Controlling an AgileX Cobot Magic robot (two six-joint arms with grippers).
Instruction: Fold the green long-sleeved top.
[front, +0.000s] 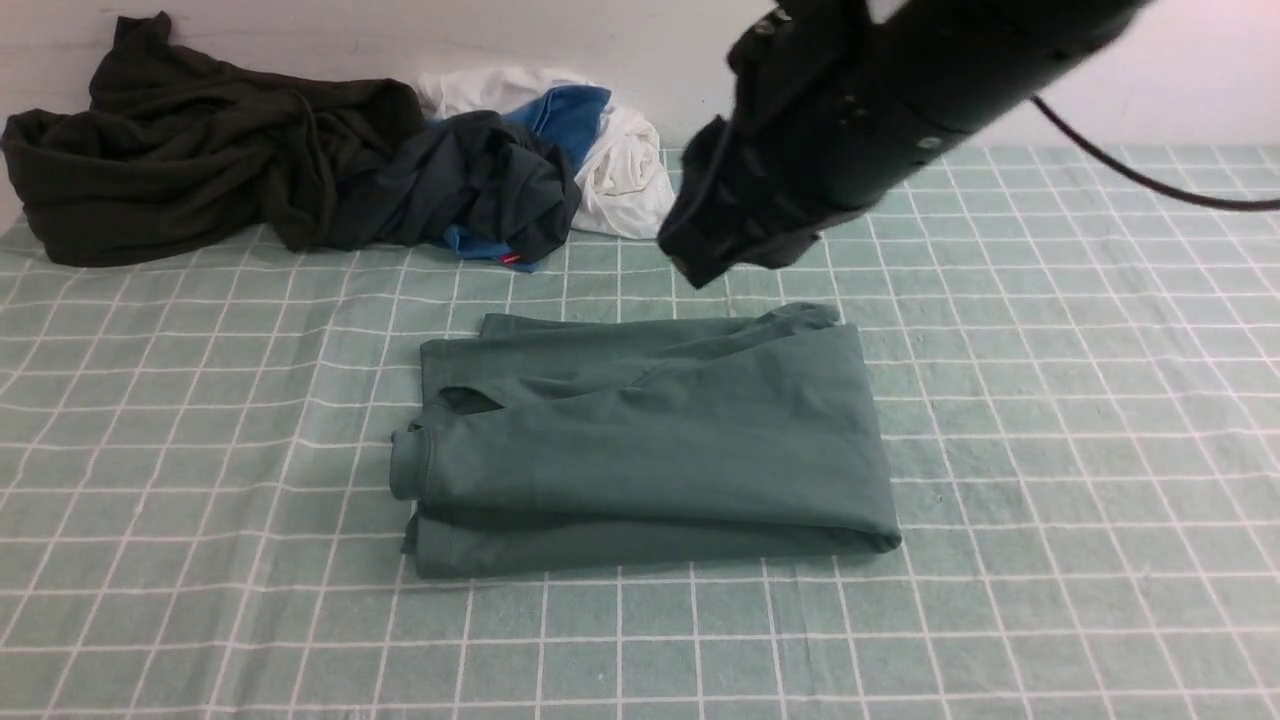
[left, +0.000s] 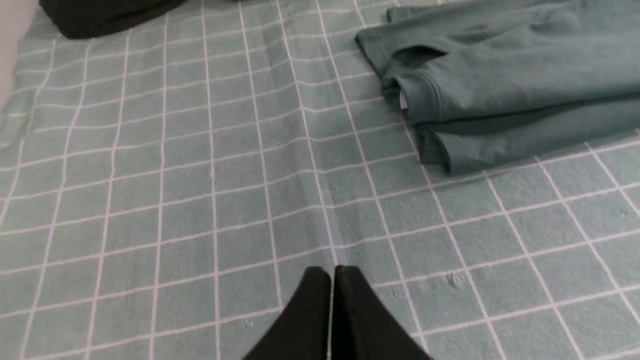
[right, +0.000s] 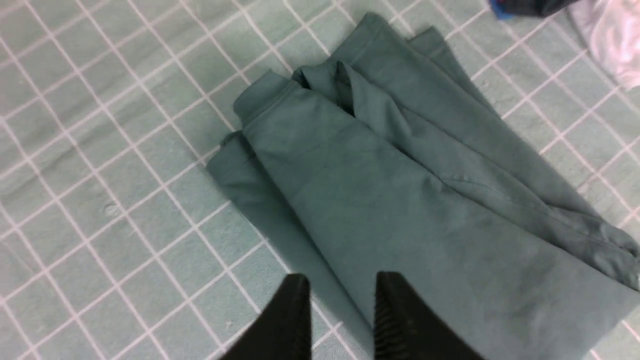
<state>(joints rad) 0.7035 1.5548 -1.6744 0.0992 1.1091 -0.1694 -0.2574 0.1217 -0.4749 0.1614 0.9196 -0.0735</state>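
Fold judged complete: green long-sleeved top (front: 650, 440) lies compact on desk (front: 1050, 400). Right pincer (right: 342, 282) slightly parted, empty, above it; left pincer (left: 332, 272) closed, empty. Next: withdraw clear.

The right arm (front: 880, 110) is thick and black with a thin black cable (front: 1150, 180). The left claw (left: 331, 272) and right claw (right: 343, 277) are black and pointy.

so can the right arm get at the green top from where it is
Probably yes: the right arm hangs over the green top, jaws apart and empty, and nothing lies in between.
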